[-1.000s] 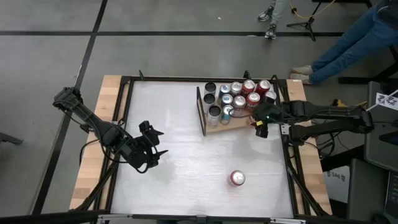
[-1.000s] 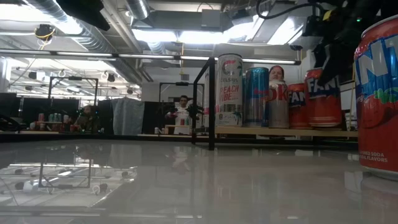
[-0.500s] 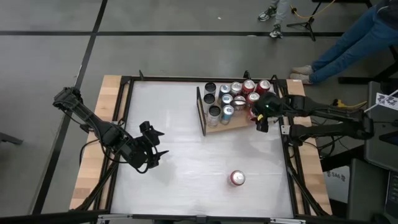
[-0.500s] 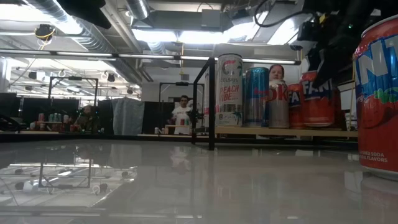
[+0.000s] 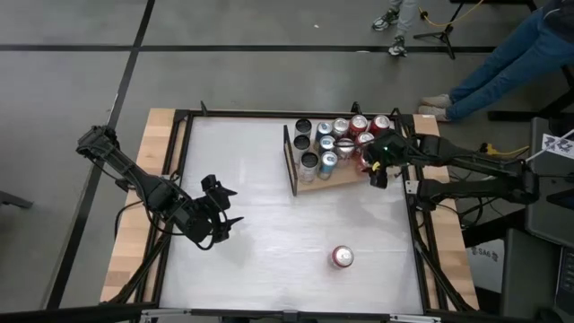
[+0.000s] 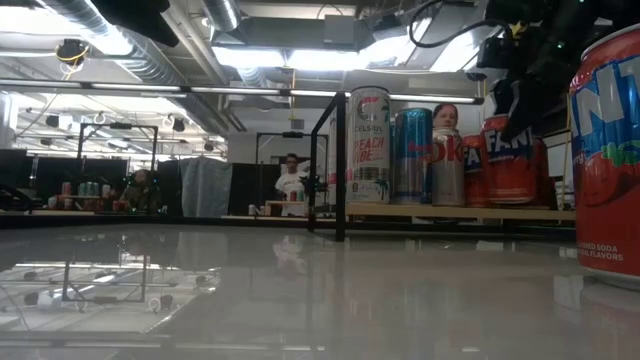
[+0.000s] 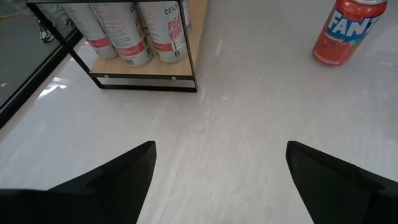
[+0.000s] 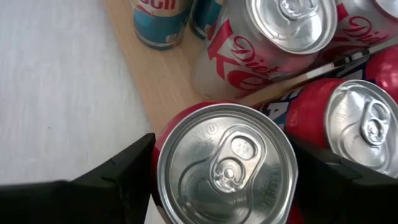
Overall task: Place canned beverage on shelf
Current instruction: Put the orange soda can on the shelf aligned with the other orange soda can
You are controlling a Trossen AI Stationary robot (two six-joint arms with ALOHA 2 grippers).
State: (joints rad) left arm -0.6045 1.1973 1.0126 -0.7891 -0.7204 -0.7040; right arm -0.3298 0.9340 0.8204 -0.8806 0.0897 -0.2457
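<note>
The shelf [image 5: 316, 187] is a light-brown board with a black upright frame, and several cans stand on it at the table's far right. My right gripper [image 5: 376, 169] is over the shelf's right end, shut on a red Fanta can [image 8: 225, 167] next to a Diet Coke can [image 8: 267, 37]. In the low view this can [image 6: 512, 160] stands last in the row. A second red Fanta can [image 5: 342, 257] stands upright on the white table near its front edge. My left gripper [image 5: 222, 213] hangs open over the table's left part, with nothing between its fingers. My right gripper pinches the red can between its two fingers, one on each side of the upper wall [image 8: 166, 127]. The fingers come from above, slanting down. The can is upright, its base level with the shelf board [image 6: 450, 211]; whether it rests there I cannot tell.
Tall cans stand by the shelf's black frame [image 7: 186, 43] at its left end. Bare white tabletop [image 5: 260, 170] lies between the two arms. People show beyond the table's far right corner [image 5: 502, 54].
My right gripper has carried the red can a little toward the table's far edge, in over the shelf's right end and closer to the other cans. The can has stayed upright.
</note>
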